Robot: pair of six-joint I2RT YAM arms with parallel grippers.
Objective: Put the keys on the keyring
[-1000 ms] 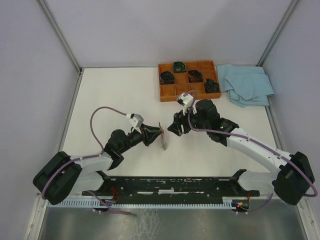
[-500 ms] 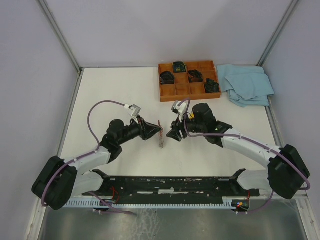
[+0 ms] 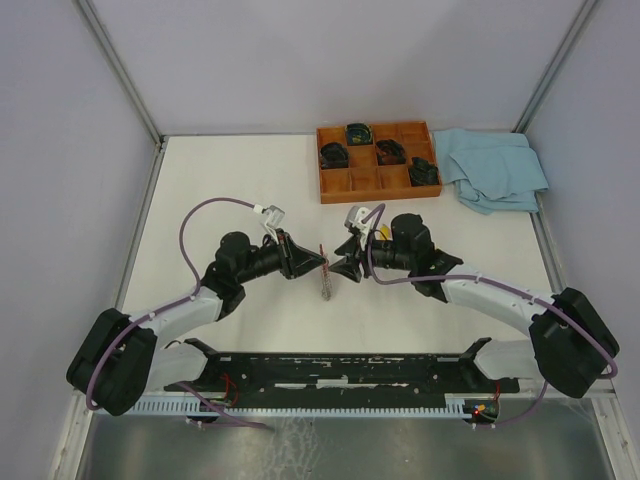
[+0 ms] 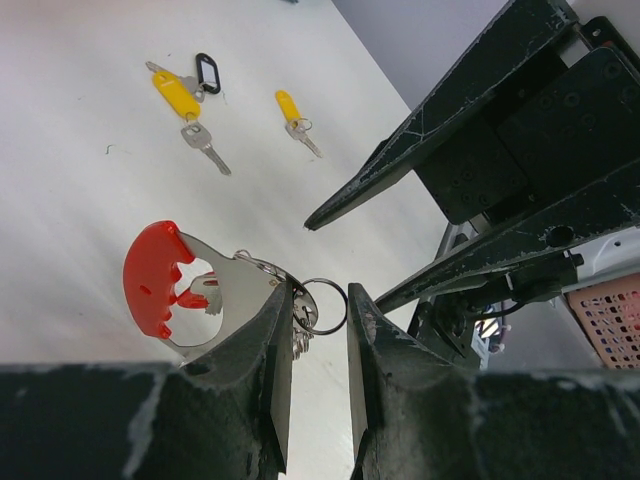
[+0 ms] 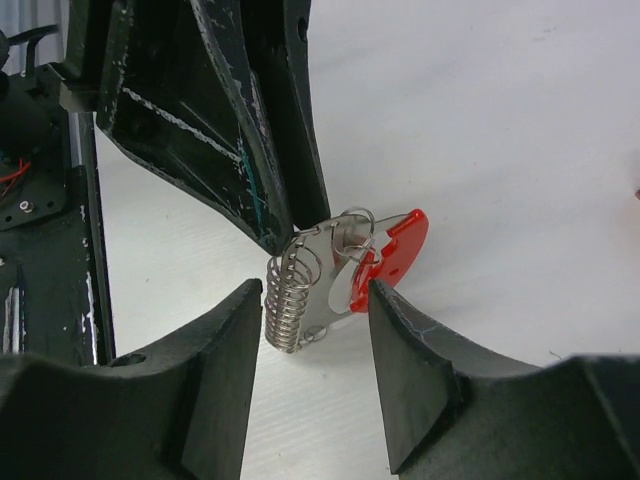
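Note:
My left gripper (image 4: 320,292) is shut on the keyring (image 4: 200,300), pinching its thin silver ring (image 4: 322,305) and metal plate. It holds the curved red band (image 4: 148,275) above the table. In the top view the keyring (image 3: 325,282) hangs between both grippers. My right gripper (image 5: 315,292) is open, its jaws just short of the keyring's wire coil (image 5: 290,300) and red band (image 5: 395,250), touching neither. Two yellow-capped keys (image 4: 178,95) (image 4: 288,106) lie on the table beyond. A small red piece (image 5: 365,290) hangs at the plate's opening.
A black oval loop (image 4: 207,72) with a plain silver key lies by the larger yellow key. An orange compartment tray (image 3: 340,185) with dark items stands at the back, and a blue cloth (image 3: 495,168) lies to its right.
My right gripper has moved left up to the keyring and its jaws have narrowed. The left gripper has held the keyring in nearly the same place.

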